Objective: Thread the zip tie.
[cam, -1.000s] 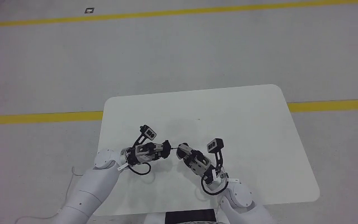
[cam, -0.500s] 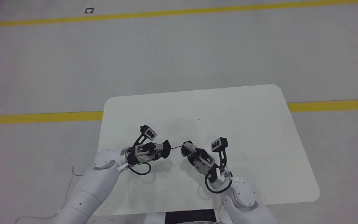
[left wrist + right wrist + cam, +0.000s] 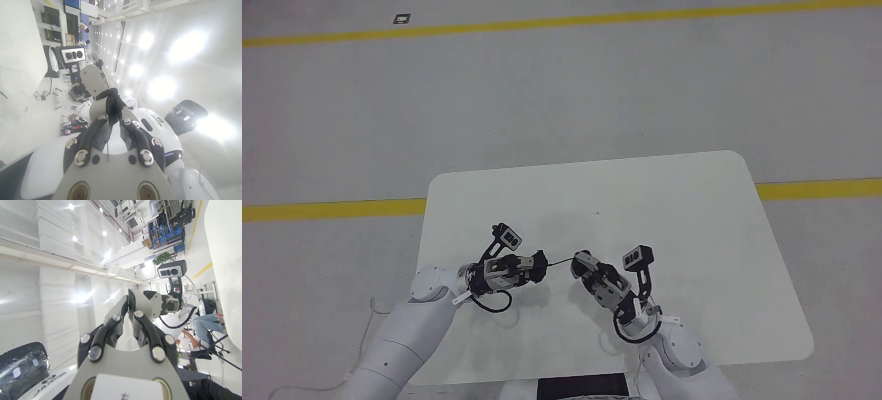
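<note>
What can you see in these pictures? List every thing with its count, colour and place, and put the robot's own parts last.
table: one, white, rounded corners, standing on the grey floor.
floor lines: two, yellow; one beyond the table, one level with its far part.
floor marker: one, small, dark, by the far yellow line.
zip tie: one, black, thin, stretched between the two grippers over the table's near part.
left gripper: one, grey and black, shut on the zip tie.
right gripper: one, grey and black, shut on the zip tie's other end.
</note>
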Robot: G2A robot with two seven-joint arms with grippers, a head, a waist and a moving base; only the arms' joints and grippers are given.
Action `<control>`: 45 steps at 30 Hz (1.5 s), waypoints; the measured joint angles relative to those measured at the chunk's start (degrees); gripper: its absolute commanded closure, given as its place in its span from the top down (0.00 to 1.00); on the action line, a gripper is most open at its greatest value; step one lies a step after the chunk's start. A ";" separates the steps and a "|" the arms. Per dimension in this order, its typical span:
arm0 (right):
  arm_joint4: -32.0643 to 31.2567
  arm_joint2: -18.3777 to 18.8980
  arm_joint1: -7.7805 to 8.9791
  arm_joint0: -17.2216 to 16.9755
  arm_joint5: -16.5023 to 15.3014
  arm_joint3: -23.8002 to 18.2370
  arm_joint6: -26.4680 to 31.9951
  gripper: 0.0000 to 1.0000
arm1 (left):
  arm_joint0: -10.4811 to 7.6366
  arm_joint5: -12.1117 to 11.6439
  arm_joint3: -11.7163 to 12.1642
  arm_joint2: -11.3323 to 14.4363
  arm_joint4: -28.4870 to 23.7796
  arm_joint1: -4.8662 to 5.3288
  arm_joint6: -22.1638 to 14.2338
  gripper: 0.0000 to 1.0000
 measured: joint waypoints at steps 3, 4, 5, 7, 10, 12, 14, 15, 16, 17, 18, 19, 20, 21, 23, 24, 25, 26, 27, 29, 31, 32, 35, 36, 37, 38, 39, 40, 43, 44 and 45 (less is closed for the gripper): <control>0.01 0.36 -0.09 -0.06 0.00 0.22 -0.01 0.00 | 0.00 0.00 0.00 0.00 0.00 0.00 0.00 0.00; -0.01 0.45 -0.12 -0.09 0.00 0.29 -0.02 0.00 | 0.00 0.00 0.00 0.00 0.00 0.00 0.00 0.00; -0.03 0.52 -0.15 -0.11 0.00 0.35 -0.04 0.00 | 0.00 0.00 0.00 0.00 0.00 0.00 0.00 0.00; -0.07 0.67 -0.21 -0.15 0.00 0.45 -0.07 0.00 | 0.00 0.00 0.00 0.00 0.00 0.00 0.00 0.00; -0.05 0.92 -0.29 -0.18 0.00 0.50 -0.09 0.00 | 0.00 0.00 0.00 0.00 0.00 0.00 0.00 0.00; -0.02 1.09 -0.33 -0.21 0.00 0.51 -0.10 0.00 | 0.00 0.00 0.00 0.00 0.00 0.00 0.00 0.00; -0.01 1.20 -0.38 -0.24 0.00 0.55 -0.10 0.00 | 0.00 0.00 0.00 0.00 0.00 0.00 0.00 0.00; -0.02 1.25 -0.41 -0.26 0.00 0.58 -0.10 0.00 | 0.00 0.00 0.00 0.00 0.00 0.00 0.00 0.00; -0.04 1.29 -0.43 -0.27 0.00 0.61 -0.10 0.00 | 0.00 0.00 0.00 0.00 0.00 0.00 0.00 0.00; -0.05 1.33 -0.45 -0.28 0.00 0.66 -0.11 0.00 | 0.00 0.00 0.00 0.00 0.00 0.00 0.00 0.00; -0.07 1.38 -0.48 -0.28 0.00 0.74 -0.13 0.00 | 0.00 0.00 0.00 0.00 0.00 0.00 0.00 0.00; -0.07 1.42 -0.50 -0.27 0.00 0.82 -0.14 0.00 | 0.00 0.00 0.00 0.00 0.00 0.00 0.00 0.00; -0.06 1.46 -0.52 -0.24 0.00 0.91 -0.14 0.00 | 0.00 0.00 0.00 0.00 0.00 0.00 0.00 0.00; -0.03 1.50 -0.55 -0.21 0.00 1.02 -0.14 0.00 | 0.00 0.00 0.00 0.00 0.00 0.00 0.00 0.00; 0.02 1.55 -0.60 -0.16 0.00 1.17 -0.15 0.00 | 0.00 0.00 0.00 0.00 0.00 0.00 0.00 0.00; 0.05 1.59 -0.62 -0.14 0.00 1.26 -0.15 0.00 | 0.00 0.00 0.00 0.00 0.00 0.00 0.00 0.00; 0.07 1.61 -0.65 -0.13 0.00 1.33 -0.16 0.00 | 0.00 0.00 0.00 0.00 0.00 0.00 0.00 0.00; 0.10 1.63 -0.67 -0.12 0.00 1.40 -0.18 0.00 | 0.00 0.00 0.00 0.00 0.00 0.00 0.00 0.00; 0.14 1.66 -0.69 -0.11 0.00 1.48 -0.18 0.00 | 0.00 0.00 0.00 0.00 0.00 0.00 0.00 0.00; 0.23 1.74 -0.73 -0.09 0.00 1.57 -0.18 0.00 | 0.00 0.00 0.00 0.00 0.00 0.00 0.00 0.00; 0.31 1.88 -0.77 -0.10 0.00 1.65 -0.15 0.00 | 0.00 0.00 0.00 0.00 0.00 0.00 0.00 0.00; 0.34 1.94 -0.78 -0.11 0.00 1.69 -0.14 0.00 | 0.00 0.00 0.00 0.00 0.00 0.00 0.00 0.00; 0.38 2.16 -0.83 -0.15 0.00 1.84 -0.13 0.00 | 0.00 0.00 0.00 0.00 0.00 0.00 0.00 0.00; 0.40 2.23 -0.85 -0.17 0.00 1.88 -0.12 0.00 | 0.00 0.00 0.00 0.00 0.00 0.00 0.00 0.00; 0.41 2.28 -0.87 -0.18 0.00 1.89 -0.12 0.00 | 0.00 0.00 0.00 0.00 0.00 0.00 0.00 0.00; 0.43 2.32 -0.89 -0.21 0.00 1.90 -0.12 0.00 | 0.00 0.00 0.00 0.00 0.00 0.00 0.00 0.00; 0.45 2.38 -0.92 -0.24 0.00 1.90 -0.12 0.00 | 0.00 0.00 0.00 0.00 0.00 0.00 0.00 0.00; 0.46 2.42 -0.93 -0.26 0.00 1.90 -0.10 0.00 | 0.00 0.00 0.00 0.00 0.00 0.00 0.00 0.00; 0.50 2.56 -1.00 -0.31 0.00 1.92 -0.03 0.00 | 0.00 0.00 0.00 0.00 0.00 0.00 0.00 0.00; 0.54 2.61 -1.02 -0.33 0.00 1.92 -0.01 0.00 | 0.00 0.00 0.00 0.00 0.00 0.00 0.00 0.00; 0.59 2.68 -1.05 -0.36 0.00 1.93 0.05 0.00 | 0.00 0.00 0.00 0.00 0.00 0.00 0.00 0.00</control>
